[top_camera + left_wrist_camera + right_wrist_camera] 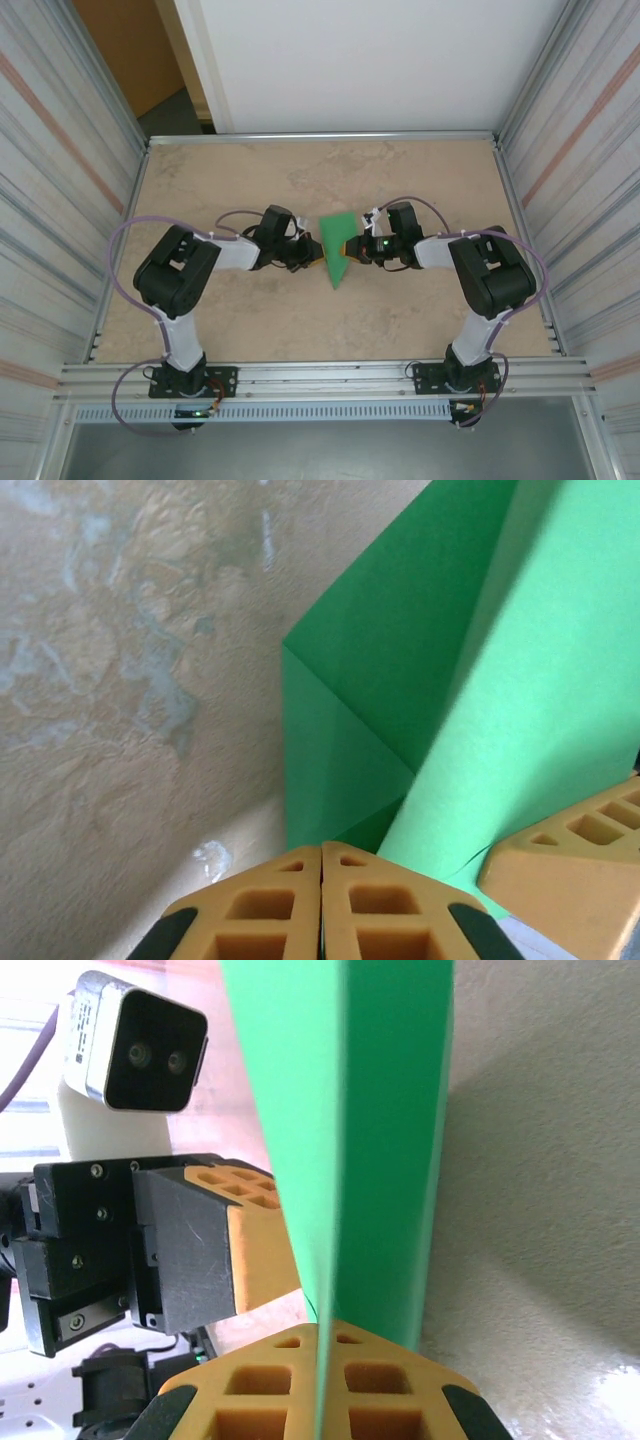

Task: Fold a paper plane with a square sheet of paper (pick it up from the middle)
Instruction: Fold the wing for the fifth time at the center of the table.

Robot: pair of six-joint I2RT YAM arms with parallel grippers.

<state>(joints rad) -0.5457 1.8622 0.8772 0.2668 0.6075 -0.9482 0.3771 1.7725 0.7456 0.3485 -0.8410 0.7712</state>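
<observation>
Square sheet of paper [337, 250] in grip of right end effector [320, 1330], left end effector [321, 850] closed alongside; arms inward.

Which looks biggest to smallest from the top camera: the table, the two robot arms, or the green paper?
1. table
2. left arm and right arm: they look about the same, so it's a tie
3. folded green paper, the smallest
</observation>
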